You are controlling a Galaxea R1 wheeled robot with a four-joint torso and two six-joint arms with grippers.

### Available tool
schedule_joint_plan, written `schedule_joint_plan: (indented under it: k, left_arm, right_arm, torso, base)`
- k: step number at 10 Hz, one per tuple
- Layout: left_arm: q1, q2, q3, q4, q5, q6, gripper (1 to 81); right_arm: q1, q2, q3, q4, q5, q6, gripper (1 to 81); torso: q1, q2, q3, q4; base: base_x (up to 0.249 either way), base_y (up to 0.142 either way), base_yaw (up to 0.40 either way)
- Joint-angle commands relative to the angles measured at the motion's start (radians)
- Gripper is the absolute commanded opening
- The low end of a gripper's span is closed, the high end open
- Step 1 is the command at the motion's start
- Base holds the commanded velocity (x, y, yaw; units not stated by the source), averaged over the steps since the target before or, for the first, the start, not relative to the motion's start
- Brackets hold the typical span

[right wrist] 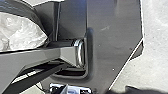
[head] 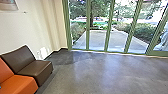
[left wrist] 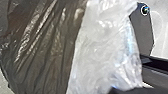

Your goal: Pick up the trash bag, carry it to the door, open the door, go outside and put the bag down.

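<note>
Left pincer: you cannot tell how it is set, though the trash bag, dark beside crumpled white film, lies close to that wrist's camera and probably hangs from it. Right pincer: you cannot tell whether it is spread or pressed together.

Principal hazards. (a) Snagging: the bag sits close to the jointed bar and the base plate; a swing while you drive could catch the thin plastic on an edge and tear it. (b) Slipping: a jolt or hard turn could work a weak hold loose. (c) Clipping: a wide swerve toward ten o'clock could meet the brown seat or, nearer at nine, the orange seat. (d) Striking: the green-framed glass front spans eleven to two o'clock; misjudged reach could press the bag against it.

Arm pose: both wrist cameras look down past the robot's own body, suggesting that you have both arms tucked in close.
</note>
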Motion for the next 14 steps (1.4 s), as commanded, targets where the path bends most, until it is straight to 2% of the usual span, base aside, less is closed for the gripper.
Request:
schedule_joint_plan:
  k: [1,2,3,4,5,6,7,8,9,10,11,14]
  left_arm:
    - [-0.046,0.003,0.002,0.007,0.066,0.006,1.0]
    - [-0.046,0.003,0.004,0.007,0.066,0.006,1.0]
    - [-0.046,0.003,0.002,0.007,0.066,0.006,1.0]
    - [-0.046,0.003,0.002,0.007,0.066,0.006,1.0]
    - [-0.046,0.001,0.002,0.007,0.066,0.006,1.0]
    - [-0.046,0.003,0.002,0.008,0.066,0.006,1.0]
    - [-0.046,0.001,0.004,0.008,0.066,0.008,1.0]
    - [-0.046,0.001,0.004,0.008,0.066,0.006,1.0]
    - [-0.046,0.000,0.002,0.007,0.066,0.006,1.0]
    - [-0.046,0.000,0.002,0.007,0.066,0.006,1.0]
    - [-0.046,0.000,0.004,0.007,0.066,0.006,1.0]
    - [-0.044,0.000,0.002,0.007,0.066,0.006,1.0]
  right_arm:
    - [0.035,0.002,0.003,-0.004,-0.054,-0.003,81.1]
    - [0.033,0.002,0.003,-0.003,-0.054,-0.003,81.1]
    - [0.033,0.002,0.003,-0.003,-0.054,-0.003,81.1]
    - [0.033,0.002,0.003,-0.003,-0.054,-0.003,81.1]
    - [0.034,0.002,0.003,-0.003,-0.054,-0.003,81.1]
    - [0.034,0.002,0.003,-0.003,-0.056,-0.003,81.1]
    - [0.033,0.002,0.004,-0.003,-0.056,-0.003,81.1]
    - [0.033,0.002,0.004,-0.003,-0.056,-0.003,81.1]
    - [0.033,0.002,0.004,-0.004,-0.056,-0.003,81.1]
    - [0.033,0.002,0.003,-0.004,-0.056,-0.003,81.1]
    - [0.033,0.002,0.003,-0.006,-0.057,-0.003,81.1]
    - [0.033,0.003,0.006,-0.008,-0.058,-0.005,81.1]
  torso:
    - [0.001,0.000,0.089,0.000]
    - [0.001,0.000,0.012,0.000]
    - [0.001,0.000,0.032,0.000]
    - [0.001,0.000,0.039,-0.089]
    - [0.001,0.000,0.043,-0.093]
    - [0.001,0.000,0.046,-0.112]
    - [0.001,0.000,0.048,-0.137]
    - [0.001,0.000,0.048,-0.171]
    - [0.001,0.000,0.048,-0.108]
    - [0.001,0.000,0.049,-0.138]
    - [0.001,0.000,0.049,-0.158]
    - [0.001,0.000,0.049,-0.159]
  base:
    - [0.000,0.000,-0.326]
    - [0.000,0.000,-0.326]
    - [0.000,0.000,-0.327]
    - [0.000,0.000,-0.327]
    - [0.000,0.000,-0.328]
    - [0.000,0.000,-0.328]
    - [0.000,0.000,-0.328]
    - [0.000,0.000,-0.328]
    - [0.000,0.000,-0.328]
    - [0.000,0.000,-0.328]
    - [0.000,0.000,-0.328]
    - [0.000,0.000,-0.328]
